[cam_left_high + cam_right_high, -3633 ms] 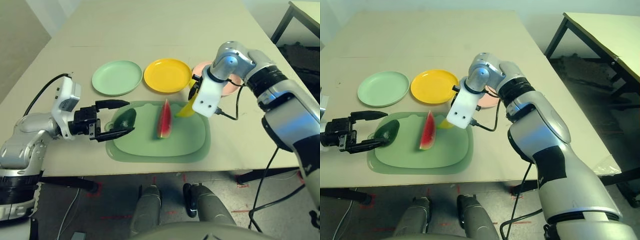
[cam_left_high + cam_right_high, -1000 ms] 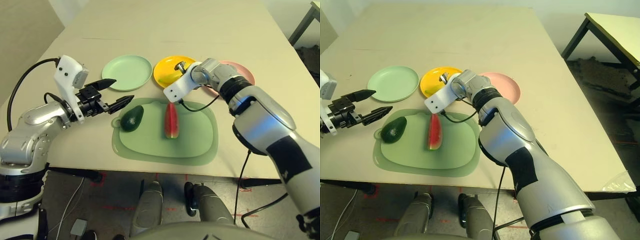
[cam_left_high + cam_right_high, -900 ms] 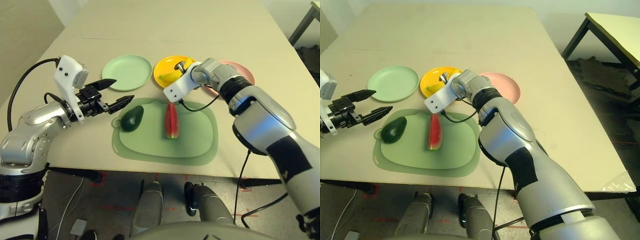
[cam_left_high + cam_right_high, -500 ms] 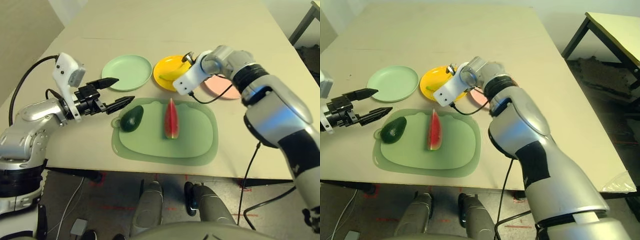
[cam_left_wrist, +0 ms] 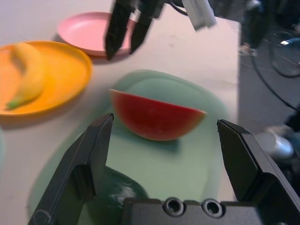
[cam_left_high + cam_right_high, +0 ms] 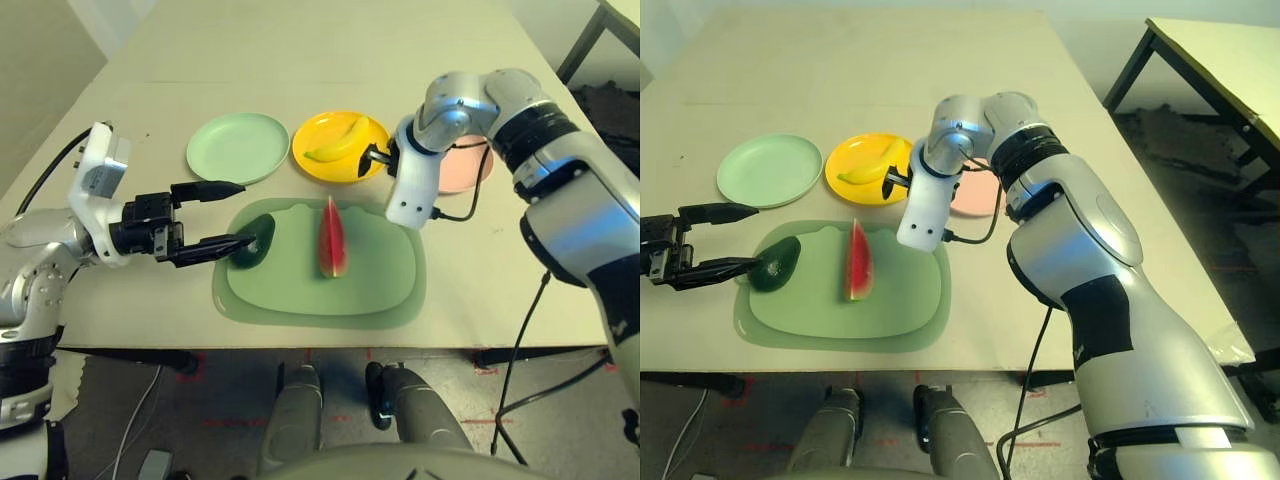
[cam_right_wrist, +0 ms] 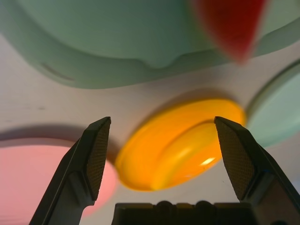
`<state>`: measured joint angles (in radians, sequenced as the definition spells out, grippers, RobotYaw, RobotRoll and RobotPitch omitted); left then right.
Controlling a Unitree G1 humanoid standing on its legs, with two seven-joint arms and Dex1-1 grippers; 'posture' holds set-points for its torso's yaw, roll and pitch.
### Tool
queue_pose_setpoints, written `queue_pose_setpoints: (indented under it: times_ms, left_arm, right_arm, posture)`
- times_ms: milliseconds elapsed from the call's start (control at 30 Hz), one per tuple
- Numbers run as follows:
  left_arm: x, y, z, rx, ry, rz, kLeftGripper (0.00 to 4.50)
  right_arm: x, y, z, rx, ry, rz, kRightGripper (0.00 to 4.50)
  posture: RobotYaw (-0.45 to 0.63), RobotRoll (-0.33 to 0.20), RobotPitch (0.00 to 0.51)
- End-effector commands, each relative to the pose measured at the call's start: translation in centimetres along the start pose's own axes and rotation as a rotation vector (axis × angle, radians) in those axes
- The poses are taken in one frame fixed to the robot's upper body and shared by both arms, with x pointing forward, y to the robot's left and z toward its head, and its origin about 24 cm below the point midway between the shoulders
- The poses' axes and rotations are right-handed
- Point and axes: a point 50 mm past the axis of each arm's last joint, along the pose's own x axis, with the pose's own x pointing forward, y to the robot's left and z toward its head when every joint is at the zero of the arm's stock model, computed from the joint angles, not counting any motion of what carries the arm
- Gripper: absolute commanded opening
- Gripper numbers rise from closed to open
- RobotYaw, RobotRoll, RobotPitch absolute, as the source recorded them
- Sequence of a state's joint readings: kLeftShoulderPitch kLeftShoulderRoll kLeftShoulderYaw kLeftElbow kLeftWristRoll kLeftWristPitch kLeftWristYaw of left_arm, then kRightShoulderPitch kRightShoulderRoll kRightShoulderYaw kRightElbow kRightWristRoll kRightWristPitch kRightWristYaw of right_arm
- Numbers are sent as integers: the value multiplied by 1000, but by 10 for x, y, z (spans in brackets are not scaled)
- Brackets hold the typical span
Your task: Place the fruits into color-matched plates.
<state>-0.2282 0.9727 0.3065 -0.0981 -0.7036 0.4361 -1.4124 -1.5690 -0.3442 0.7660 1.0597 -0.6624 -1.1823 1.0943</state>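
The yellow banana [image 6: 336, 139] lies in the yellow plate [image 6: 335, 169]. My right gripper [image 6: 379, 156] hangs open and empty just off that plate's right rim. The dark green avocado [image 6: 255, 240] rests at the left end of the green mat [image 6: 370, 290]. My left gripper [image 6: 240, 214] is open beside it, the near fingertip [image 6: 243, 243] higher than the avocado. The red watermelon wedge [image 6: 333, 238] stands on the mat's middle, rind down. The mint green plate [image 6: 238, 148] holds nothing. My right arm partly covers the pale pink plate [image 6: 468, 170].
A black cable [image 6: 455, 214] loops from my right wrist over the mat's right corner. Bare tan table [image 6: 300, 50] stretches behind the plates. A second table's dark leg [image 6: 1125, 70] stands at the far right.
My right gripper has pulled back off the yellow plate, leaving the banana there. My left gripper has barely moved. The head camera has shifted.
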Motion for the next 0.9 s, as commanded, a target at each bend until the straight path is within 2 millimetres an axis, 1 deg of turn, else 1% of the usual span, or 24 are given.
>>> queue_pose_setpoints:
  times_ms: [33, 100, 167, 433, 567, 700, 900]
  left_arm:
    - [-3, -2, -3, 12, 35, -27, 4500]
    - [-5, -2, -5, 31, 58, -34, 4500]
    - [-6, -2, -8, 54, 86, -38, 4500]
    - [-10, 0, -13, 74, 120, -20, 4500]
    - [-12, -1, -14, 82, 124, 4, 4500]
    - [-19, 2, -14, 87, 128, 53, 4500]
    - [-23, 4, -13, 88, 131, 79, 4500]
  right_arm:
    - [-9, -26, 11, -76, -32, -54, 4453]
    - [-10, -34, 18, -95, -53, -66, 4453]
    - [-8, -38, 23, -90, -78, -65, 4453]
    - [10, -39, 37, -34, -135, -11, 4453]
    - [20, -36, 38, 13, -159, 8, 4453]
    - [28, -33, 37, 26, -152, 21, 4453]
    - [36, -37, 41, 11, -169, 29, 4453]
  posture:
    - [63, 0, 161]
    - [69, 0, 162]
    - [76, 0, 163]
    - [90, 0, 166]
    - [97, 0, 170]
    - [102, 0, 173]
    - [116, 0, 177]
